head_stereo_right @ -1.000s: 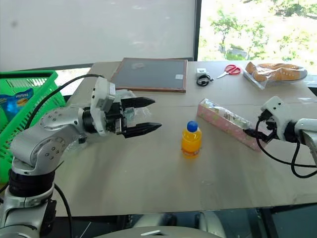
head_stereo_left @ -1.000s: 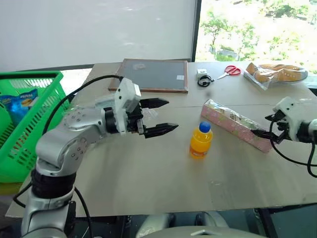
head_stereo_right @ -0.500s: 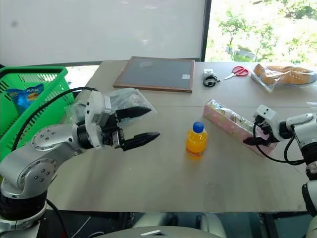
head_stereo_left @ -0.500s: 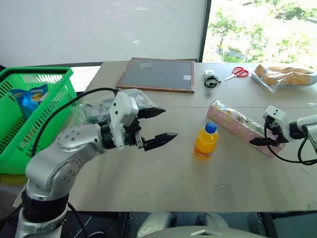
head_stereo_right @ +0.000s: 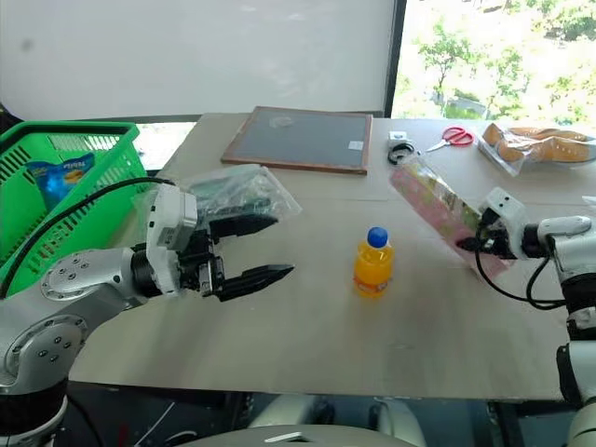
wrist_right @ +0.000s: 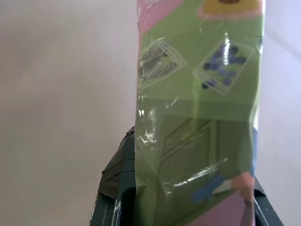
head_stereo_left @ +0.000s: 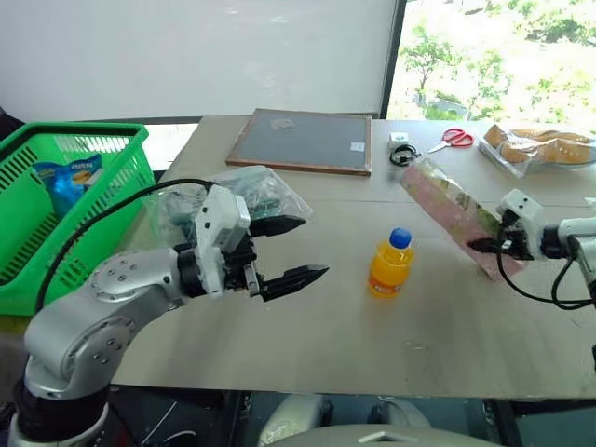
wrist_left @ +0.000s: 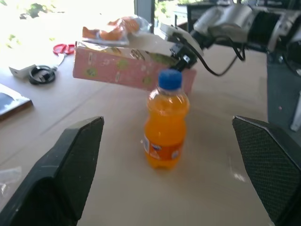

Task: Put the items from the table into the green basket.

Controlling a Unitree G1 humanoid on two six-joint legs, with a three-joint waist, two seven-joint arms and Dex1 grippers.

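The long pink carton (head_stereo_left: 453,207) slants over the table (head_stereo_left: 307,345) on the right, its far end raised. My right gripper (head_stereo_left: 485,247) is shut on its near end; in the right wrist view the carton (wrist_right: 197,117) fills the space between the fingers (wrist_right: 117,188). The small orange bottle (head_stereo_left: 389,264) with a blue cap stands upright mid-table. Left of it my left gripper (head_stereo_left: 315,246) hovers open and level, pointing at the bottle (wrist_left: 164,125), with nothing in it. The clear plastic bag (head_stereo_left: 244,194) lies just behind that gripper. The green basket (head_stereo_left: 119,158) stands off the table's left edge.
A blue snack packet (head_stereo_left: 67,180) lies in the basket. At the table's far side are a framed dark board (head_stereo_left: 303,140), a small white box with a black cable (head_stereo_left: 401,149), red scissors (head_stereo_left: 454,138) and a clear bag of bread (head_stereo_left: 540,147).
My right gripper has shut on the pink carton's near end, and the carton has tipped up off the table. My left gripper has drawn back a little. The camera has panned left.
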